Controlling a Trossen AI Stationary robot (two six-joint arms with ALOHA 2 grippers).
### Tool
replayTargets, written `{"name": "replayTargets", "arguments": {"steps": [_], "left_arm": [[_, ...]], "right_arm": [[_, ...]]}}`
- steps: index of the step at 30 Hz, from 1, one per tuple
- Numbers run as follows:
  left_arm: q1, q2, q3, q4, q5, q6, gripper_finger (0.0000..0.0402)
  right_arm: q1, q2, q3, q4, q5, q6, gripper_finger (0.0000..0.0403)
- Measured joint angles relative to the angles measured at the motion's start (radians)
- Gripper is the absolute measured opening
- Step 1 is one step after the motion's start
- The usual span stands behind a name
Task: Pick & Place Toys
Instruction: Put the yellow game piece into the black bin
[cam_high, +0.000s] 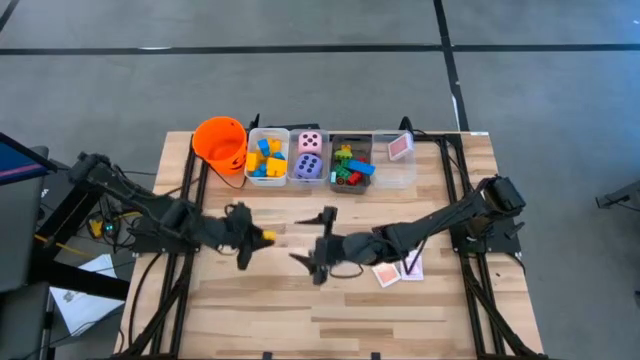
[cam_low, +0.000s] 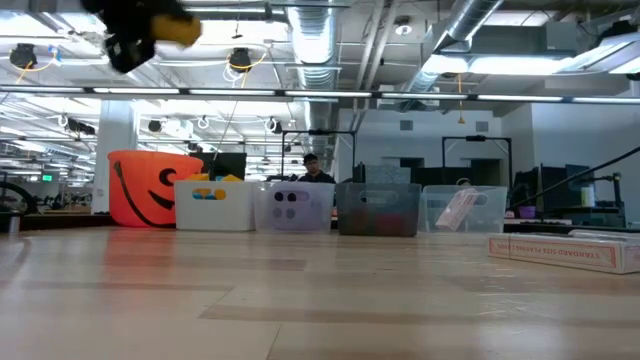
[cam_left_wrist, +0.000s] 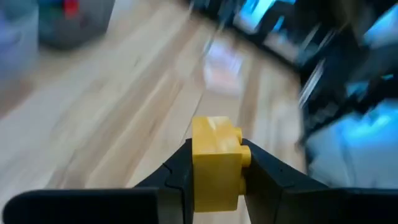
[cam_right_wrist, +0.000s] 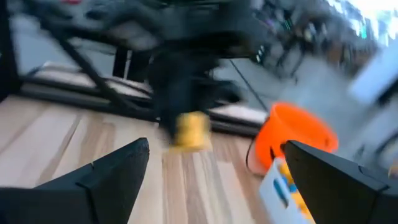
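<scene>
Left gripper (cam_high: 262, 237) with yellow block (cam_high: 267, 237) above wooden table (cam_high: 250, 310)

Left gripper (cam_high: 262, 237) raised above table's left-centre, fingers (cam_left_wrist: 267, 177) clamped on yellow block (cam_left_wrist: 215, 162). Right arm reaches across to table centre, right gripper (cam_high: 312, 245) held wide open, empty.

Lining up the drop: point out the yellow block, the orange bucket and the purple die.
yellow block (cam_left_wrist: 214, 158), left wrist view, front face.
orange bucket (cam_high: 219, 141), high view, inside wall.
purple die (cam_high: 308, 167), high view, top face.
</scene>
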Motion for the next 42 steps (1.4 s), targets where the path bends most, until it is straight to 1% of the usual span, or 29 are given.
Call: {"name": "replayTargets", "arguments": {"steps": [2,4,8,11,18,25,30,34,42], "left_arm": [[0.032,-0.012,0.0,0.076,0.003,0.032,0.0085],[0.051,-0.017,0.0,0.15,0.041,0.067,0.0085],[0.078,0.002,0.0,0.304,0.152,0.099,0.0085],[0.083,0.035,0.0,0.397,0.195,0.107,0.0086],[0.101,0.12,0.0,0.507,0.216,0.108,0.0087],[0.162,0.184,0.0,0.663,0.325,0.131,0.0088],[0.191,0.213,0.0,0.7,0.366,0.131,0.0089],[0.197,0.215,0.0,0.708,0.376,0.131,0.0089],[0.197,0.215,0.0,0.741,0.385,0.131,0.0089]], "right_arm": [[0.021,0.0,0.0,0.003,0.001,-0.084,0.0372],[0.037,0.0,0.0,0.006,0.016,-0.121,0.0372],[0.047,0.0,0.0,0.031,0.057,-0.184,0.0372],[0.045,0.0,0.0,0.058,0.056,-0.211,0.0372],[0.045,0.0,0.0,0.073,0.055,-0.244,0.0372],[0.045,0.0,0.0,0.082,0.052,-0.247,0.0372],[0.045,0.0,0.0,0.096,0.052,-0.247,0.037],[0.045,0.0,0.0,0.115,0.052,-0.247,0.0354],[0.045,0.0,0.0,0.113,0.052,-0.239,0.0287]]}}
